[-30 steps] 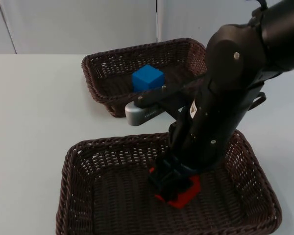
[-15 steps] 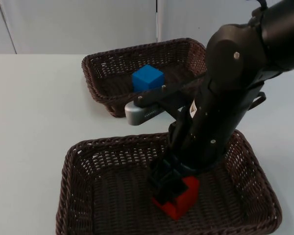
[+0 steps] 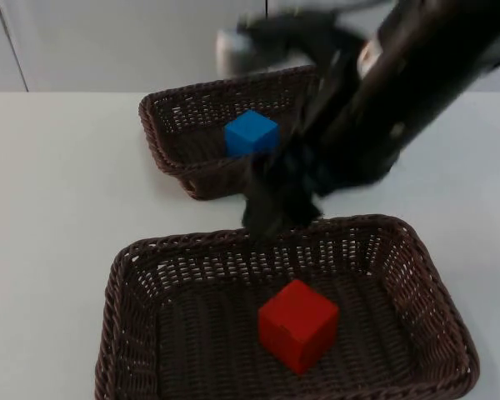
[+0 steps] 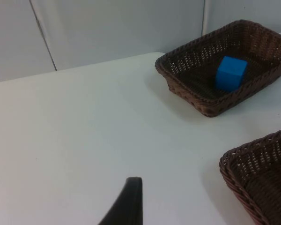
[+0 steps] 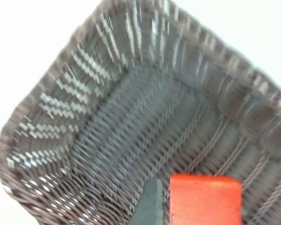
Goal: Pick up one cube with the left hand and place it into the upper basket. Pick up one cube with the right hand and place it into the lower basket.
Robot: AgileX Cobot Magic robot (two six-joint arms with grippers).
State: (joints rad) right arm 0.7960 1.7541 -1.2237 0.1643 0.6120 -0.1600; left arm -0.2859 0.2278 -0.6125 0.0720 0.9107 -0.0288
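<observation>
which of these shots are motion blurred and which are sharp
Top view: the right arm and right gripper are smeared above the lower brown wicker basket, while the red cube and blue cube stay crisp. Right wrist view: the weave is streaked. Left wrist view: sharp throughout, upper brown wicker basket included.

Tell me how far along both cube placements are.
Both look done: the blue cube sits in the upper basket, the red cube in the lower basket. The right end effector is above the lower basket's far rim, holding nothing. Nothing left but retracting.
</observation>
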